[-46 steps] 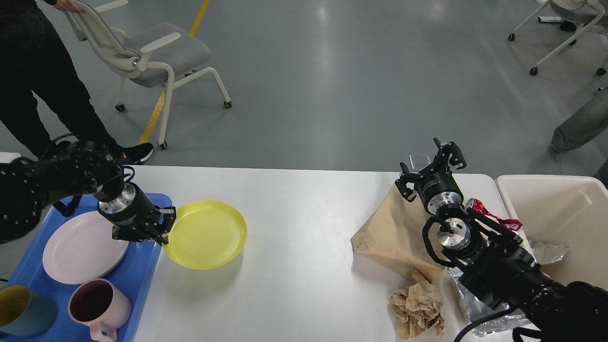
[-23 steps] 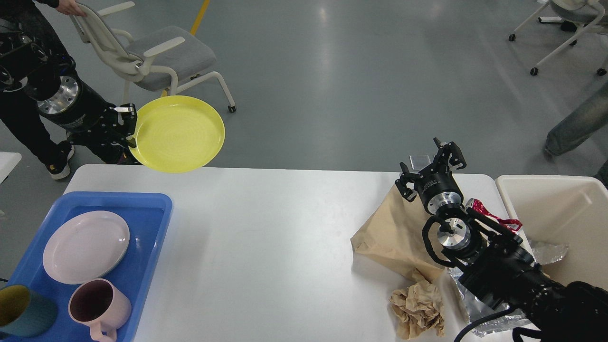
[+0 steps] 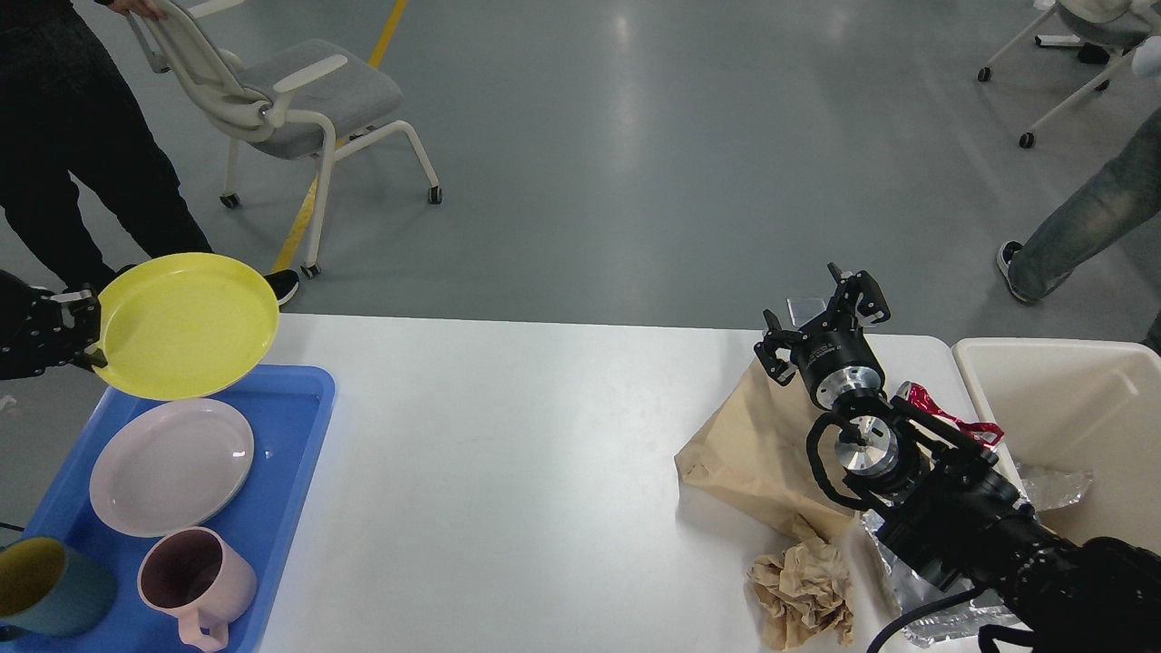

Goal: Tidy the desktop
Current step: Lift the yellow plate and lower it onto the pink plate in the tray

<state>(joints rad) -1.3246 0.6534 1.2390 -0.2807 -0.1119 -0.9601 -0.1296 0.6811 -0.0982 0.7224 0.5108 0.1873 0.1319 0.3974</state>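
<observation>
I have the yellow plate (image 3: 184, 324) pinched by its rim in my left gripper (image 3: 86, 337), held in the air over the far end of the blue tray (image 3: 299, 453), which sits on the left end of the desktop (image 3: 508, 472). The step in hand, as I judge it, is to set this plate down in the tray. To do it well I want to keep the plate level, bring it over the pale pink plate (image 3: 170, 464) so the two stack rim to rim, lower until they touch, and only then let go; releasing from height risks a clatter or a slide off the stack. I should also stay clear of the pink mug (image 3: 195, 580) near the tray's front.

The tray holds the pale pink plate, the pink mug and a blue cup with a yellow inside (image 3: 45, 589) at the front left corner. The cream bin (image 3: 1070, 408) stands at the right end of the desktop; crumpled foil (image 3: 1052, 485) hangs at its near wall, and the rest of its inside looks bare.

My right gripper (image 3: 821, 319) hangs with its fingers spread and nothing between them, above a brown paper bag (image 3: 753, 444); a crumpled paper wad (image 3: 803, 589) and a red wrapper (image 3: 943, 413) lie near it on the desktop
</observation>
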